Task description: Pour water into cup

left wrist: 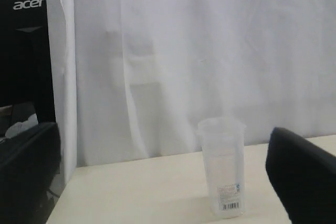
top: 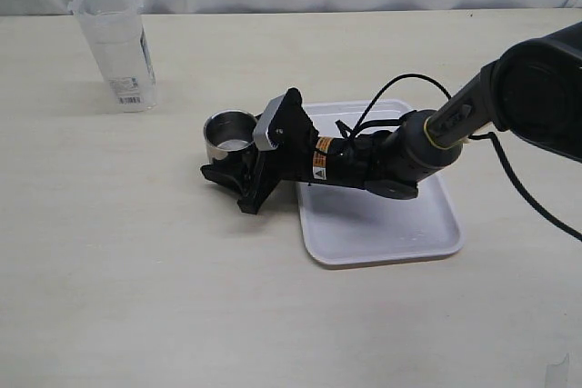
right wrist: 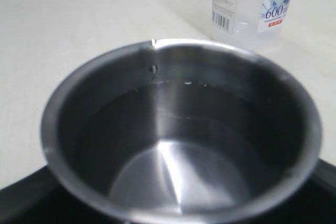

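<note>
The small cylindrical grey brushed-steel cup [top: 229,134], with clear water [right wrist: 210,145] in it, is clasped between the part-spread jaws of the right gripper [top: 221,159]. The tall translucent plastic pitcher [top: 114,47] is seen well beyond its fingertips. The left gripper [left wrist: 165,171] is spread wide, with nothing held.

Bright, even diffuse light; faint soft shadows on tabletop [top: 136,270]. Glare streak inside cup [right wrist: 173,177], near rim blurred. L-wrist pic hazy.

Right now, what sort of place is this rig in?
Likely a lab or office test bench: a pale table backed by a white curtain, with an Acer monitor beside it.
</note>
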Robot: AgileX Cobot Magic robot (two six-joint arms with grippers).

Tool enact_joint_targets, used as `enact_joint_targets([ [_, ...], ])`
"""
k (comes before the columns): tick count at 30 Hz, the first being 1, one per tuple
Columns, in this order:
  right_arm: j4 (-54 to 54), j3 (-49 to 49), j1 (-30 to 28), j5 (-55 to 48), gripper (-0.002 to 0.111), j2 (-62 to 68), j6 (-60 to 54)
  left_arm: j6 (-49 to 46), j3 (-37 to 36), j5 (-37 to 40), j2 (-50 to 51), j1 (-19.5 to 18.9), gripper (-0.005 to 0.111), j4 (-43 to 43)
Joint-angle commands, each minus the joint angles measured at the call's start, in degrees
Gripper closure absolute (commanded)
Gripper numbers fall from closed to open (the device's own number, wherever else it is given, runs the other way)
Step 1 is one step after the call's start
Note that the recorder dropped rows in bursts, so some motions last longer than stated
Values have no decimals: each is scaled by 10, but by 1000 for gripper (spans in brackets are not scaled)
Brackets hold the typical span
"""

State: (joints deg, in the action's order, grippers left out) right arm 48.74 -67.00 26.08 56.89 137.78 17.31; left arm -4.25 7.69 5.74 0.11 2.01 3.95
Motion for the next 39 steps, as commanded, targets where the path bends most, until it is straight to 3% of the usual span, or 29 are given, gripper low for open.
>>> enact_joint_targets([
  [1, -1, -2, 1, 1, 104, 1, -1, -1, -3, 24, -1, -3, 2, -1],
  [8, -1, -2, 1, 1, 104, 1, -1, -40, -8, 49, -1, -3, 2, -36],
  [14, -1, -2, 1, 1, 104, 1, -1, -40, -64, 18, -1, -3, 4, -36],
  [17, -1, -2, 1, 1, 104, 1, -1, -40, -77, 8, -1, -3, 25, -36],
  [21, -1, -2, 1, 1, 104, 1, -1, -44, -77, 39, -1, -3, 69, -32],
  [26, -1, -2, 1, 1, 104, 1, -1, -47, -77, 64, -1, -3, 106, -31],
  [39, -1, -2, 1, 1, 104, 1, -1, -47, -77, 88, -1, -3, 107, -17],
])
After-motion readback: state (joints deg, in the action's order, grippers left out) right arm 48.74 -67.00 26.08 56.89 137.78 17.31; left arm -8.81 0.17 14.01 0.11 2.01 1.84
